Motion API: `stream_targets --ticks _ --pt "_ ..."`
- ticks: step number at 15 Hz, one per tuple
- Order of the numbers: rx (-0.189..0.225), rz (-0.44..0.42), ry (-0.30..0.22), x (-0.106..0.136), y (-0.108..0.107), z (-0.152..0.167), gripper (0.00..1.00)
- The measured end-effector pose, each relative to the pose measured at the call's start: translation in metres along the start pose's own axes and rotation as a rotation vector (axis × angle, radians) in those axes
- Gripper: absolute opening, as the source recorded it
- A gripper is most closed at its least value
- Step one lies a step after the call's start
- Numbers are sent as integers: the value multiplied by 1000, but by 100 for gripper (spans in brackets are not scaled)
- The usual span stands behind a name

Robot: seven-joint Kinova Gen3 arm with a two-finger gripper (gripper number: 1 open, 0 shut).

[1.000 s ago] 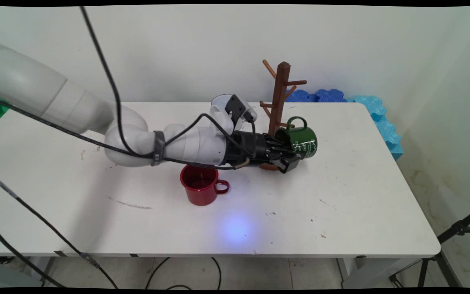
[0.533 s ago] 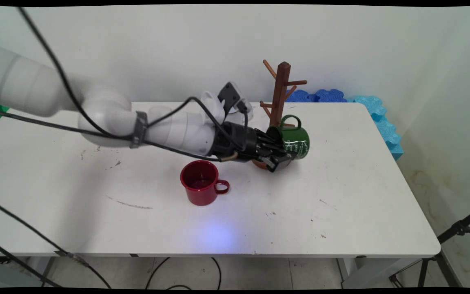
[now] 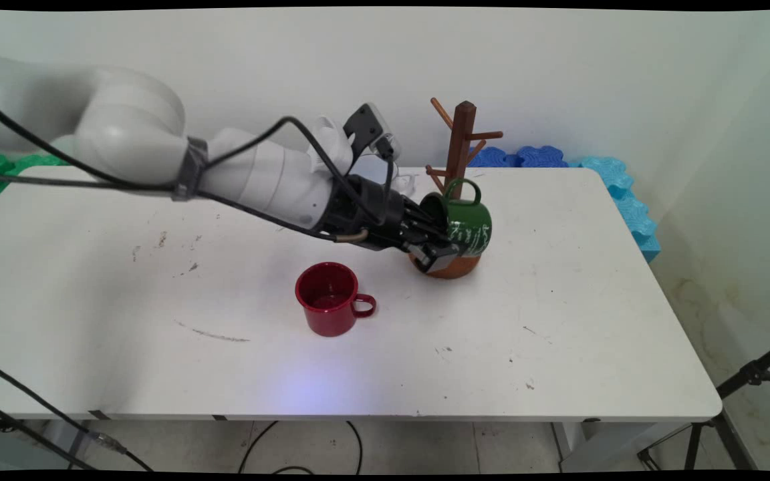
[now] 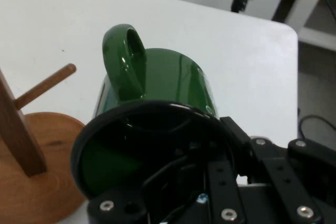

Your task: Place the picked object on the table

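Main view: green mug (image 3: 466, 226) is clamped by its rim in gripper (image 3: 440, 248), now lifted and shifted left, handle nearer rack (image 3: 460, 157) peg; red mug (image 3: 329, 298) untouched.

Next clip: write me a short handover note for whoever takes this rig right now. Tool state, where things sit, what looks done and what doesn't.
Tool: shut on the green enamel mug, gripping its rim, one finger inside; mug on its side, handle up, off the table.
Brown wooden mug tree: stands just behind the mug, its pegs bare; a low peg shows beside the handle in the hand view.
Red enamel mug: upright on the white table, nearer the front, untouched.
Done: green mug gripped and lifted. Not done: no mug hangs on the tree.
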Motion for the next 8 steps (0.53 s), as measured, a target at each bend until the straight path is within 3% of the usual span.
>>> stream_targets --ticks 8 --pt "-31 105 -122 38 -4 -53 0"
